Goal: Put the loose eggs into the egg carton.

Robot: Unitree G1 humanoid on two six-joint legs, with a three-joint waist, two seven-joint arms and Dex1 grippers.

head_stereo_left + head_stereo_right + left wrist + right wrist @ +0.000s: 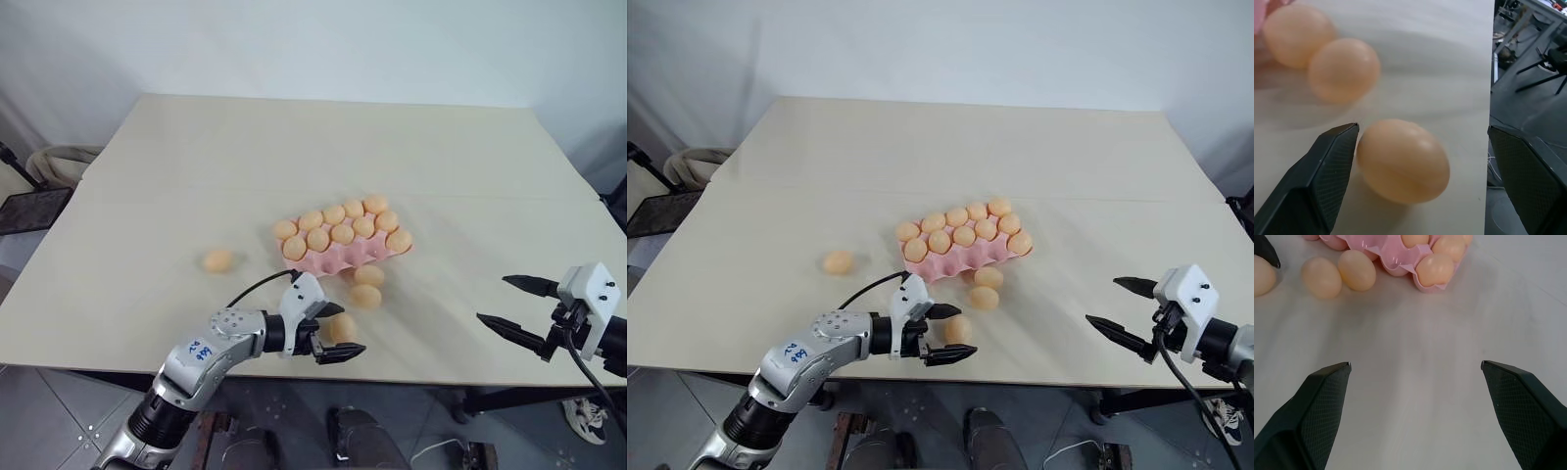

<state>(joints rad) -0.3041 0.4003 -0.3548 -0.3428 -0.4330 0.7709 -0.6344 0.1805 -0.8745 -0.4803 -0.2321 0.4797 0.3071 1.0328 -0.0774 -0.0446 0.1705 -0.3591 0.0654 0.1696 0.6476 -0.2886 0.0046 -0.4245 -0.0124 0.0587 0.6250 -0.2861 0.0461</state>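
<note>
My left hand [333, 333] spread, fingers straddling a loose egg [342, 327] lying on its side near the tabletop [176, 186] front edge. Egg carton [345, 257] mid-tabletop, long axis running left-near to right-far. Right hand [514, 305] spread, empty.

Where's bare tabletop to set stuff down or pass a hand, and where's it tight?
Free: the far half of the beige table behind the pink moulded egg carton; the strip between carton and right gripper; the left side around the lone pale-orange egg. Crowded: the near edge, where three loose eggs sit between carton and left gripper.
</note>
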